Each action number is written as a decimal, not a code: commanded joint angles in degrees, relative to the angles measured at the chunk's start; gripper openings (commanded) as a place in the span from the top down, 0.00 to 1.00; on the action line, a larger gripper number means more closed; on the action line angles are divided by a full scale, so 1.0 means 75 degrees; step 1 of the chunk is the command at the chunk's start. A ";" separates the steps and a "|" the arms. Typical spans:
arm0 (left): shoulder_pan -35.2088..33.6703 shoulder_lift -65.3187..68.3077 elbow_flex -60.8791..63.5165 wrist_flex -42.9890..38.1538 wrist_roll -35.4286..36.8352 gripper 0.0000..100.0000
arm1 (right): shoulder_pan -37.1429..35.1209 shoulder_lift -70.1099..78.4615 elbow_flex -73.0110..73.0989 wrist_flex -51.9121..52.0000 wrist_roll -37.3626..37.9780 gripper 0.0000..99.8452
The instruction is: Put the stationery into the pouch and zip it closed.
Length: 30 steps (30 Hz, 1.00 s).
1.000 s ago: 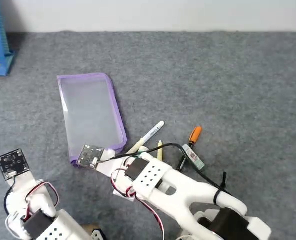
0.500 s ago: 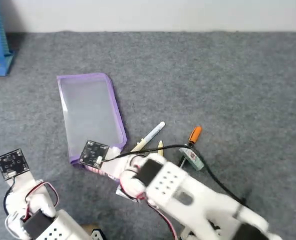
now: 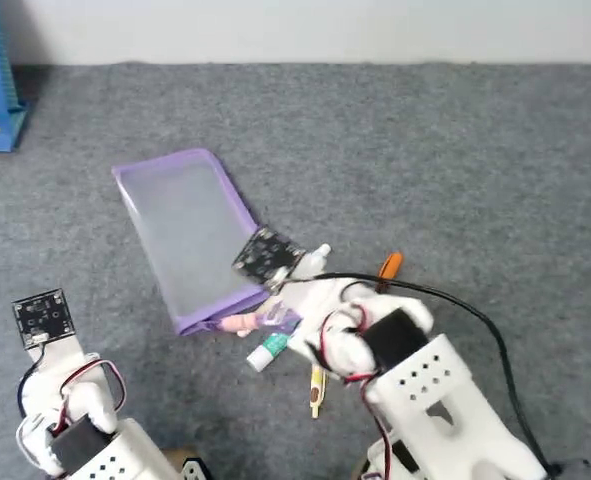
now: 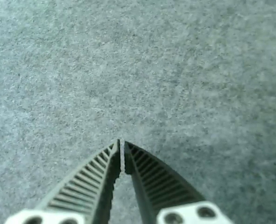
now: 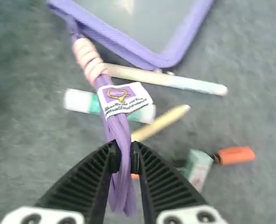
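One purple-edged pouch (image 3: 185, 230) flat on grey carpet (image 4: 175, 70), right gripper (image 5: 123, 149) clamped on its one purple strap (image 5: 103, 83), beside the pouch one white pen (image 5: 166, 80), one green tube (image 5: 79, 101), one yellow stick (image 5: 163, 120), one orange marker (image 5: 233, 154), left gripper (image 4: 121, 149) pinched together, well apart from the pouch.

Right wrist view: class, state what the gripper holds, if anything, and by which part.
The right gripper is shut on the purple strap of the pouch, past its label.
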 commanded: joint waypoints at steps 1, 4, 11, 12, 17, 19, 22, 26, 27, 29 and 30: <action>0.0059 -0.0117 -0.0029 -0.0129 -0.0047 0.98 | 0.0651 -0.0217 0.0070 0.0053 0.0340 0.99; 0.0059 -0.0117 -0.0029 -0.0129 -0.0047 0.98 | 0.0662 -0.0264 0.0082 0.0322 0.0328 0.93; 0.0047 -0.0117 -0.0018 -0.0129 -0.0047 0.98 | 0.0018 -0.0217 -0.0070 0.0275 -0.0012 0.77; 0.0047 -0.0117 -0.0018 -0.0129 -0.0047 0.98 | -0.0100 -0.0205 -0.0164 0.0240 -0.0012 0.78; 0.0047 -0.0117 0.0029 -0.0141 -0.0047 0.98 | -0.0756 -0.0170 -0.0527 0.0205 -0.0047 0.80; 0.0047 -0.0117 0.0029 -0.0141 -0.0047 0.98 | -0.1248 0.0123 -0.0551 0.0182 -0.0047 0.80; 0.0047 -0.0117 0.0029 -0.0141 -0.0047 0.98 | -0.1858 0.0932 -0.0574 -0.0111 -0.0035 0.80; 0.0047 -0.0117 0.0041 -0.0152 -0.0047 0.98 | -0.2081 0.2315 -0.0680 -0.0838 -0.0035 0.80; 0.0047 -0.0117 0.0041 -0.0152 -0.0047 0.98 | -0.2116 0.2667 -0.0785 -0.0932 -0.0012 0.80; 0.0047 -0.0117 0.0041 -0.0152 -0.0047 0.98 | -0.2151 0.3300 -0.1090 -0.0979 0.0000 0.80; 0.0047 -0.0117 0.0041 -0.0152 -0.0047 0.98 | -0.2163 0.3569 -0.1266 -0.0979 0.0000 0.80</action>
